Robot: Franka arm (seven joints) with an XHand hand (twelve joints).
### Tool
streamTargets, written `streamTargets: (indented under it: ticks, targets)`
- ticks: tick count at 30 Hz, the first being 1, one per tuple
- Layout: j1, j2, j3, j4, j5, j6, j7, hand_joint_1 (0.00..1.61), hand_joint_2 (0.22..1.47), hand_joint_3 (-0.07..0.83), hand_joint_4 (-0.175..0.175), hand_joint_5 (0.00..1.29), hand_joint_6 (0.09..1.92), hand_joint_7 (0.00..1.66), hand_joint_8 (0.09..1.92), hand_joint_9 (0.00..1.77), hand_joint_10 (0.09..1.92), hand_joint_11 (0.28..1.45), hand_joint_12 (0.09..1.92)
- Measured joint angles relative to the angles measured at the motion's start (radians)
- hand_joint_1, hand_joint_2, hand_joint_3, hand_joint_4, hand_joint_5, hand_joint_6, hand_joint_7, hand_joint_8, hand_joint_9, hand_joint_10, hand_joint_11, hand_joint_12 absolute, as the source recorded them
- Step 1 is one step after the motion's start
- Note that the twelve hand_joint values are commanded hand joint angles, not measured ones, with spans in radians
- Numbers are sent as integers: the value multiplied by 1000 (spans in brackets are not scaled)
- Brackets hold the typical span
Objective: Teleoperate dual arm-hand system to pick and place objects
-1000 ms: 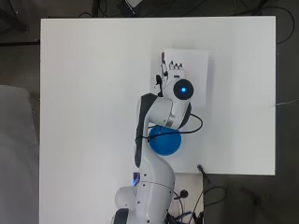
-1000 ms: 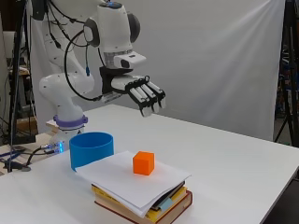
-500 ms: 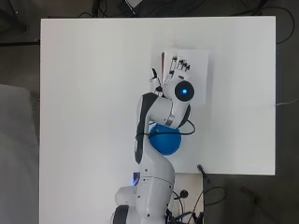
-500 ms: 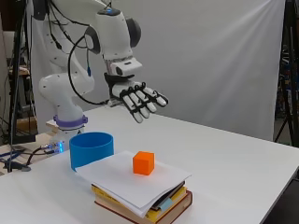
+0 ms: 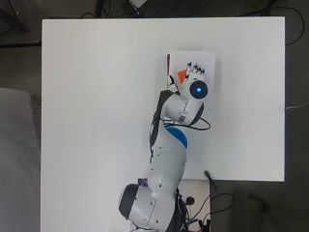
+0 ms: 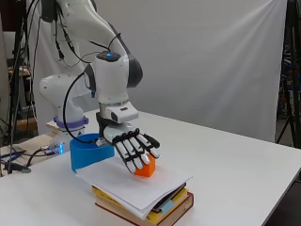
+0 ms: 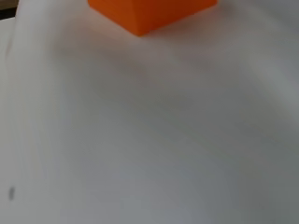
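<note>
You had the hand (image 6: pixel 136 151) spread open and empty just over the orange cube (image 6: pixel 146 166) on the paper-topped book stack (image 6: pixel 155 207); next you needed to close round it.

A white backdrop cloth (image 6: pixel 211 61) hangs behind the white table (image 6: pixel 244 165). A dark stand (image 6: pixel 288 70) rises at the right edge. Cables (image 5: pixel 227 203) trail across the grey floor (image 5: pixel 19 145).
</note>
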Motion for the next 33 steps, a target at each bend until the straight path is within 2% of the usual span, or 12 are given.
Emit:
streamTargets:
  ticks: [1,2,3,4,6,7,9,13,18,23,25,33]
  targets:
    - [9,-7,0,-15,15,-1,-9,217,980,13,54,225,87,318,87,473,87,534,87]
    - [25,-11,-8,-23,31,-4,-19,301,1012,12,72,342,87,430,87,569,87,576,87]
    - [50,-12,-24,-27,46,-7,-32,521,1112,-20,113,498,509,632,87,734,87,640,87]
    - [78,-15,-45,-28,54,-9,-47,790,1174,-62,86,641,825,763,494,874,391,739,103]
    - [137,-24,-88,-28,63,-19,-71,917,1208,-34,141,755,1181,894,1332,1081,1380,758,1018]
    - [158,-27,-101,-30,75,-29,-87,920,1219,-17,158,757,1277,927,1596,1160,1646,767,1333]
    - [171,-40,-107,-31,125,-54,-141,902,1243,2,172,725,1409,982,1853,1264,1858,832,1627]
    - [148,-89,-107,-29,246,-88,-255,908,1239,-2,175,735,1368,1050,1920,1347,1918,936,1747]
    - [131,-215,-89,-4,250,-159,-281,902,1245,2,175,724,1409,1052,1920,1356,1920,999,1773]
    - [104,-336,-67,61,174,-286,-326,897,1247,0,175,714,1402,960,1920,1275,1920,963,1814]
    - [85,-406,-55,58,136,-305,-304,896,1248,0,175,711,1410,968,1920,1307,1920,1013,1853]
    - [-32,-795,-49,-136,-73,-384,-306,886,1260,3,175,689,1459,1015,1920,1393,1920,1128,1917]
